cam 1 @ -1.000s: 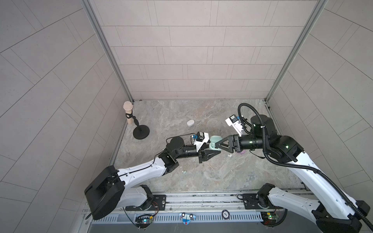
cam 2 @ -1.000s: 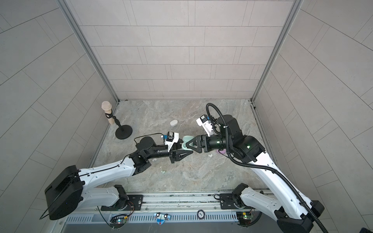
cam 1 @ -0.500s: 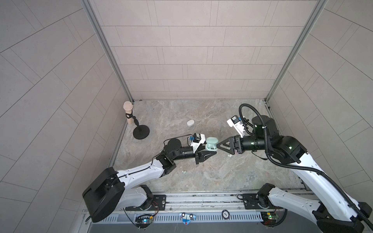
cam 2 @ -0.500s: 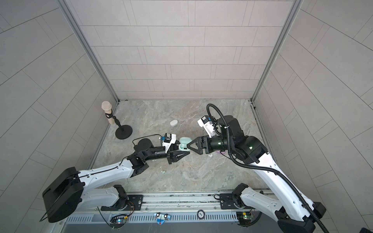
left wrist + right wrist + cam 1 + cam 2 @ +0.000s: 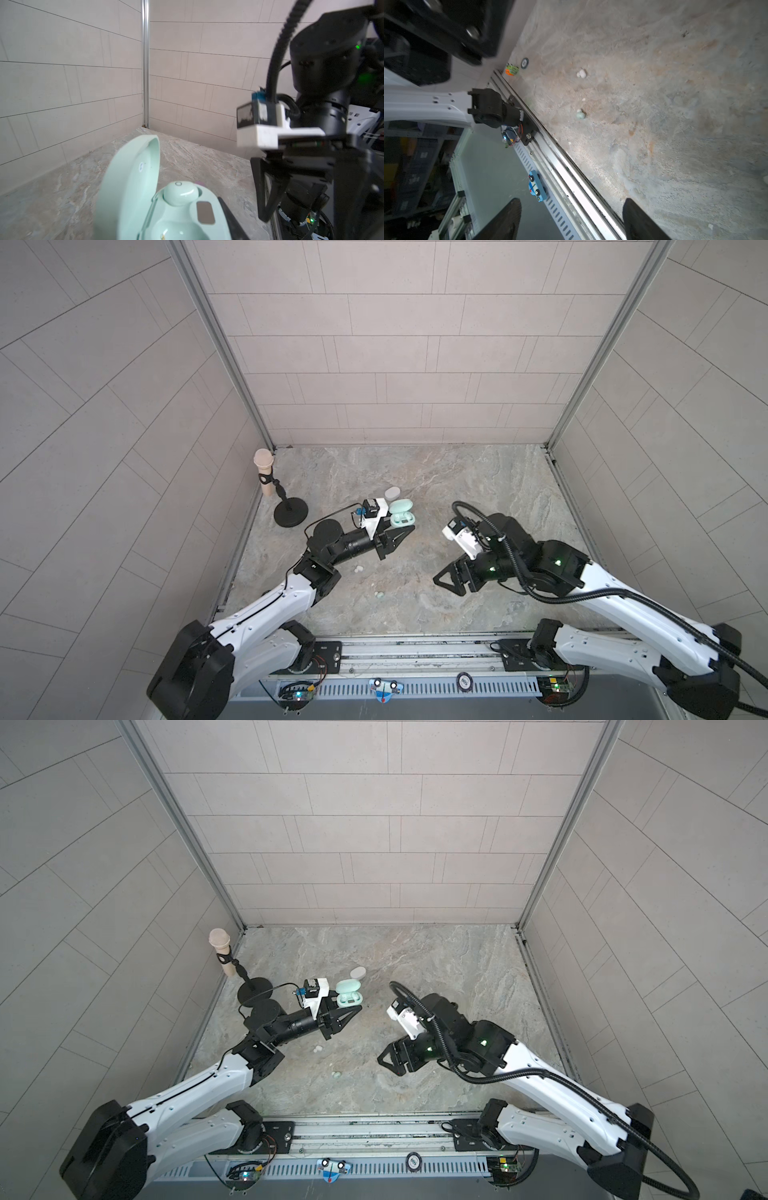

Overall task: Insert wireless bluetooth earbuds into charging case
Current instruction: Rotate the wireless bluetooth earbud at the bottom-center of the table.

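The open mint-green charging case (image 5: pixel 402 517) is clamped in the left gripper (image 5: pixel 407 529), with a seated earbud (image 5: pixel 179 192) inside. The right gripper (image 5: pixel 571 200) is spread apart, empty. A white earbud (image 5: pixel 581 73) and a loose mint earbud (image 5: pixel 580 114) are left on the table (image 5: pixel 478 489).

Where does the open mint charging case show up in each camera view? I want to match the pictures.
In a top view: mint charging case, lid open, mid-table, at the left gripper tip.
In a top view: same spot, beside the closed white case.
Left wrist: close up, lower middle.
Right wrist: not in it.
Shared landmark: the left gripper's dark finger beside the case.
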Action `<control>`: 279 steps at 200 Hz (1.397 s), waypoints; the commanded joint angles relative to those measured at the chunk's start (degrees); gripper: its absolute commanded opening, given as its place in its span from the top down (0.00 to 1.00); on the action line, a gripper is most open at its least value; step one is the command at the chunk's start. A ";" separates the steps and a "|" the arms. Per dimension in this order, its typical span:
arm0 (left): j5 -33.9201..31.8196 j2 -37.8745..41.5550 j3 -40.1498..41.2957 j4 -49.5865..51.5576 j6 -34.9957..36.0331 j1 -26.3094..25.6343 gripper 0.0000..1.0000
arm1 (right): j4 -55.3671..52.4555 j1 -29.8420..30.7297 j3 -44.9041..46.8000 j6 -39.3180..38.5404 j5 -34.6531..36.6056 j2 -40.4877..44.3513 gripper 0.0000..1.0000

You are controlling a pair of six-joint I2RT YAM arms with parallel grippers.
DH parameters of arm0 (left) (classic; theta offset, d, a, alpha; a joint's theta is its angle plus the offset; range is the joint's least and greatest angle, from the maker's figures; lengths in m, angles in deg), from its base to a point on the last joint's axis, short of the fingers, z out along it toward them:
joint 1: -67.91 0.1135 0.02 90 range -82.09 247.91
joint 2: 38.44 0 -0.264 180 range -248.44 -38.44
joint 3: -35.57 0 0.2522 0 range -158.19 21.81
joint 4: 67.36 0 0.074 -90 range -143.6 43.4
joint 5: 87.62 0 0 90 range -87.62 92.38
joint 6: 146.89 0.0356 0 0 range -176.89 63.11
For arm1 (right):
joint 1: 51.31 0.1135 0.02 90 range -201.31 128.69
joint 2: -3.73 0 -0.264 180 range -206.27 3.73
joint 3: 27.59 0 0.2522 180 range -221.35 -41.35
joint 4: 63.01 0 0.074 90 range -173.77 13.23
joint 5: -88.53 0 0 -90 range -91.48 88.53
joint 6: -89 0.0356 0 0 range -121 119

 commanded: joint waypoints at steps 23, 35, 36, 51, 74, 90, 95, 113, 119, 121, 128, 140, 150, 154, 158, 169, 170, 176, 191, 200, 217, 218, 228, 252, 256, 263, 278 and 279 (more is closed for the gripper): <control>2.74 -2.73 -4.72 0.19 0.46 7.50 0.92 | 6.02 10.33 -2.40 -7.37 15.81 -13.72 0.22; 4.07 -4.49 -6.26 -0.17 0.20 8.72 0.92 | 4.58 11.87 -5.54 -9.08 16.97 -19.31 0.25; 4.14 -4.57 -6.41 -0.17 0.20 8.86 0.92 | 4.48 11.98 -5.75 -9.23 17.06 -19.66 0.25; 5.27 -6.39 -8.17 -0.08 0.19 9.90 0.92 | 3.57 14.82 -9.75 -11.55 20.00 -26.24 0.28; 6.58 -8.43 -9.94 -0.34 -0.04 11.19 0.92 | 2.85 17.00 -15.07 -12.68 22.09 -35.04 0.29; 7.37 -9.75 -10.71 -1.20 -0.63 11.55 0.92 | 1.59 17.97 -18.84 -13.40 23.46 -40.81 0.29; 7.65 -10.06 -11.00 -1.37 -0.77 11.64 0.92 | 1.01 18.28 -20.18 -13.74 23.92 -42.49 0.29; 7.95 -11.05 -11.21 -2.00 -1.29 11.73 0.92 | -1.21 19.26 -24.62 -14.08 26.30 -47.74 0.30; 7.98 -11.24 -11.21 -2.32 -1.55 11.72 0.92 | -1.55 19.37 -25.66 -14.13 26.70 -48.93 0.30; 7.99 -11.31 -11.21 -2.42 -1.67 11.80 0.92 | -1.65 19.38 -26.01 -14.13 26.83 -49.37 0.31; 7.99 -11.50 -11.13 -2.74 -1.87 11.81 0.92 | -2.20 19.47 -27.25 -14.12 27.38 -50.70 0.31; 8.16 -11.85 -11.09 -3.14 -2.16 11.77 0.92 | -3.79 19.43 -29.39 -14.46 28.13 -53.18 0.31; 8.41 -12.03 -11.06 -3.33 -2.26 11.77 0.92 | -4.71 19.43 -30.96 -14.48 28.64 -54.88 0.32; 8.36 -12.04 -11.09 -3.42 -2.35 11.79 0.92 | -5.03 19.45 -31.54 -14.62 28.87 -55.49 0.33; 8.32 -12.08 -11.04 -3.47 -2.35 11.77 0.92 | -5.41 19.47 -32.02 -14.73 28.99 -55.97 0.33; 8.38 -12.22 -11.16 -3.89 -2.68 11.82 0.92 | -6.43 19.44 -33.66 -14.98 29.36 -57.67 0.34; 8.41 -12.22 -11.14 -3.92 -2.74 11.78 0.92 | -6.52 19.41 -33.83 -15.08 29.41 -57.87 0.34; 8.44 -12.46 -11.25 -4.16 -2.94 11.81 0.92 | -7.22 19.46 -34.82 -15.25 29.45 -58.77 0.35; 8.53 -12.72 -11.38 -4.39 -3.15 11.82 0.92 | -9.29 19.44 -37.59 -15.70 30.01 -61.13 0.36; 8.61 -12.78 -11.38 -4.48 -3.30 11.80 0.92 | -10.24 19.45 -38.66 -15.71 30.22 -62.26 0.36; 8.64 -12.64 -11.13 -4.54 -3.28 11.82 0.92 | -11.52 19.39 -40.15 -15.65 30.80 -63.82 0.37; 8.62 -12.60 -11.12 -4.47 -3.26 11.82 0.92 | -11.57 19.39 -40.24 -15.64 30.88 -63.89 0.37; 8.45 -12.49 -11.03 -4.39 -3.23 11.82 0.92 | -12.33 19.38 -40.86 -15.23 31.85 -64.58 0.37; 8.28 -12.39 -11.02 -4.28 -3.06 11.82 0.92 | -14.20 19.15 -42.26 -13.55 35.29 -65.84 0.38; 8.27 -12.39 -11.03 -4.22 -3.10 11.82 0.92 | -14.27 19.05 -42.20 -13.11 36.01 -65.82 0.38; 8.28 -12.39 -11.05 -4.06 -2.97 11.82 0.92 | -14.27 18.79 -41.94 -12.53 36.67 -65.72 0.39; 8.43 -12.41 -11.20 -3.93 -2.97 11.82 0.92 | -14.52 17.81 -41.60 -11.01 38.11 -65.55 0.40; 8.43 -12.44 -11.25 -3.94 -2.97 11.82 0.92 | -14.52 17.72 -41.54 -10.81 38.18 -65.50 0.40</control>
